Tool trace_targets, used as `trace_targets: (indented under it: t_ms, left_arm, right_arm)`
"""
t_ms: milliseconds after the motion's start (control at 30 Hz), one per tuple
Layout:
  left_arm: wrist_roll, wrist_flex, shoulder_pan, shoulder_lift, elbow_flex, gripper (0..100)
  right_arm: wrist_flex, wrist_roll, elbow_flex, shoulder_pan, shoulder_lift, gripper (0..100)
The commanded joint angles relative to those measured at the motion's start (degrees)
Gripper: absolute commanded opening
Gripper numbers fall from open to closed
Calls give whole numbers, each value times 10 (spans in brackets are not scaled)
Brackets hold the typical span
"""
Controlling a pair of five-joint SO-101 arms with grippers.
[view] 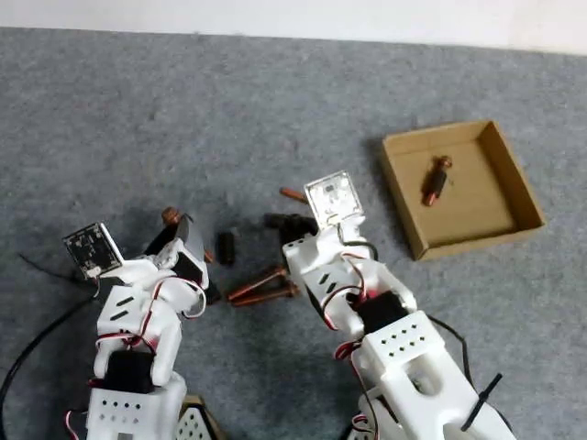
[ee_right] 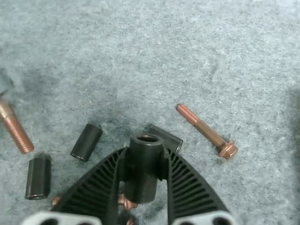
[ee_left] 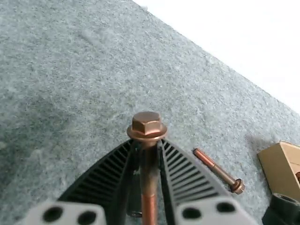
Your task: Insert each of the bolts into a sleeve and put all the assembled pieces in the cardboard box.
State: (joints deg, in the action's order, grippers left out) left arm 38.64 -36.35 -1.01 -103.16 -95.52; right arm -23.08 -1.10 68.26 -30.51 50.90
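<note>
My left gripper is shut on a copper bolt, whose hex head sticks out past the fingertips. In the high view this gripper is at the lower left, holding the bolt. My right gripper is shut on a black sleeve with its bore facing up. From above, that gripper is mid-table. The cardboard box lies to the right with one assembled piece inside.
A loose bolt lies beyond the right gripper, and two more bolts lie between the arms. Black sleeves lie on the grey carpet near the right gripper. One sleeve sits between the grippers.
</note>
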Motion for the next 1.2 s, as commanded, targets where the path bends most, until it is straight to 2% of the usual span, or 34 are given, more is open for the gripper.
trace_targets:
  t_ms: [0,233,500,667,900,1067,1167]
  left_arm:
    - [-2,14,-4,-13,5,5]
    - [-2,14,-4,-13,5,5]
    - [-2,14,-4,-13,4,5]
    - [-2,14,-4,-13,4,5]
    - [-2,15,-4,-13,4,5]
    - [-1,20,-2,-13,30,5]
    - [-1,19,0,-13,78,5]
  right_arm:
    - [16,-6,-3,-6,22,5]
    - [16,-6,14,-5,54,5]
    - [15,-5,130,-4,320,5]
    - [14,-6,179,-5,415,5]
    - [12,-9,247,-62,500,5]
    - [10,-9,296,-63,547,5]
    - [-29,-9,296,-65,544,5]
